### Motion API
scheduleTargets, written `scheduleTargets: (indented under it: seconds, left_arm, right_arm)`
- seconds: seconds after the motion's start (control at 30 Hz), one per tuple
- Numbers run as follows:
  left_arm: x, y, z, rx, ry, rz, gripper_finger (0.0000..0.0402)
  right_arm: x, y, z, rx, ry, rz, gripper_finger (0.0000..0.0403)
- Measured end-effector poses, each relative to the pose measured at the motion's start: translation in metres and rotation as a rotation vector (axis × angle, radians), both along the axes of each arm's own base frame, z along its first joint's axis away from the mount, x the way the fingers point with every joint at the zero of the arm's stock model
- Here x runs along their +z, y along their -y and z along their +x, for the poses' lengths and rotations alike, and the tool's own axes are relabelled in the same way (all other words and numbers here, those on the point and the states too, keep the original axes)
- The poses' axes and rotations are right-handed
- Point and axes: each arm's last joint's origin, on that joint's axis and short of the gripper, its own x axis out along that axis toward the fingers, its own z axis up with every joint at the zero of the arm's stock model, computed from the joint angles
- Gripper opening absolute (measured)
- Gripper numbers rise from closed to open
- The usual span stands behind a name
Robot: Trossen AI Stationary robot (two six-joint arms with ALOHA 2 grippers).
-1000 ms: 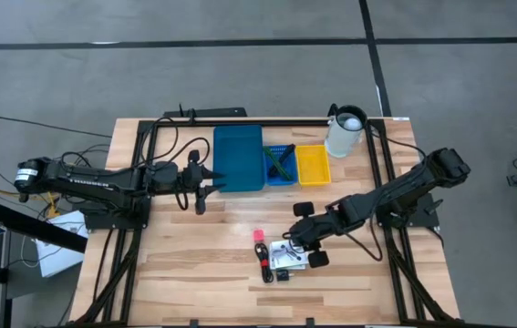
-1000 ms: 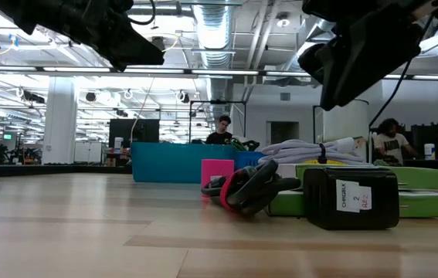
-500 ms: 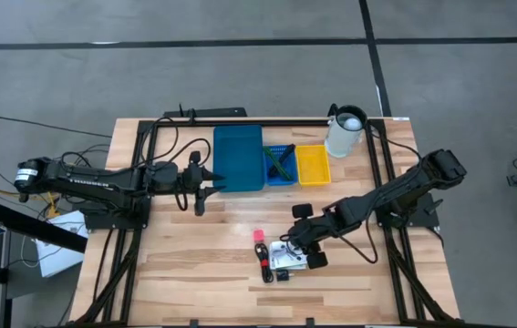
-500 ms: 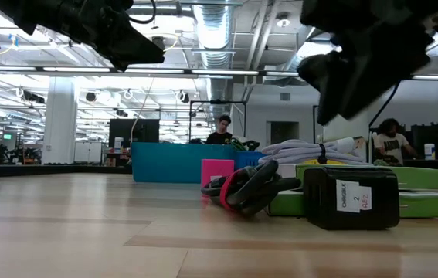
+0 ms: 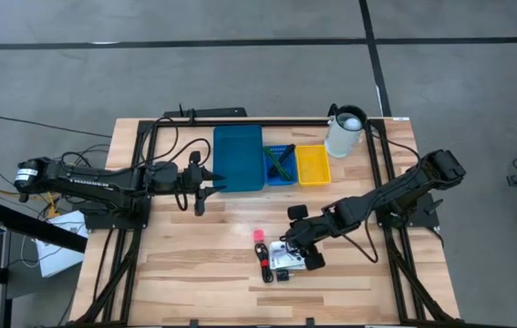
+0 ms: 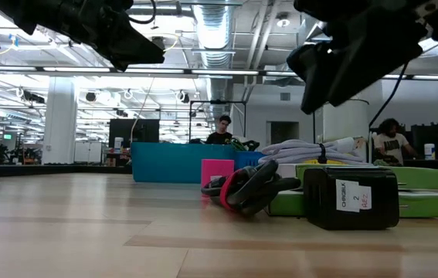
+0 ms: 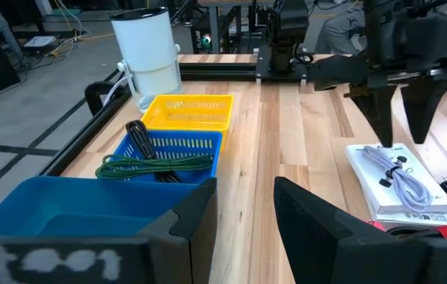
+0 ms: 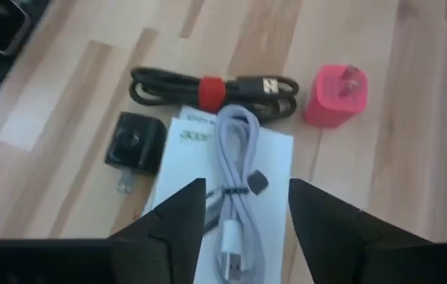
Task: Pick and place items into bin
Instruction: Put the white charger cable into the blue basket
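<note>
White box (image 8: 207,166) under coiled grey cable (image 8: 235,185), partly behind right pincer (image 8: 243,217).

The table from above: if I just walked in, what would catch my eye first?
Probably the bright row of bins at the table's far edge: a large blue bin, a small blue basket holding a green cord, and a yellow basket, with a white jug beside them. Next, the right gripper, jaws open, hovering over a small cluster nearer the front: a pink plug, a bundled black cable, a black adapter and a grey cable lying on a white box.
</note>
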Motion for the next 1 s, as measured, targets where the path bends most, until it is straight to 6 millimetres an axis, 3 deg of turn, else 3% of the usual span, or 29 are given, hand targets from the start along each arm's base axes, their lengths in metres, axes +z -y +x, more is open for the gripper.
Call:
scheduleTargets:
  seconds: [0.27, 0.83, 1.0]
  left_arm:
    - [0.000, 0.000, 0.000, 0.000, 0.000, 0.000, 0.0117]
    - [0.000, 0.000, 0.000, 0.000, -0.001, 0.000, 0.0117]
    - [0.000, 0.000, 0.000, -0.001, -0.001, 0.000, 0.0117]
  right_arm:
    - [-0.022, -0.002, 0.012, 0.057, -0.041, 0.046, 0.0163]
    - [-0.019, 0.004, 0.013, 0.061, -0.030, 0.045, 0.0148]
    - [-0.028, 0.004, 0.016, 0.064, -0.058, 0.051, 0.0148]
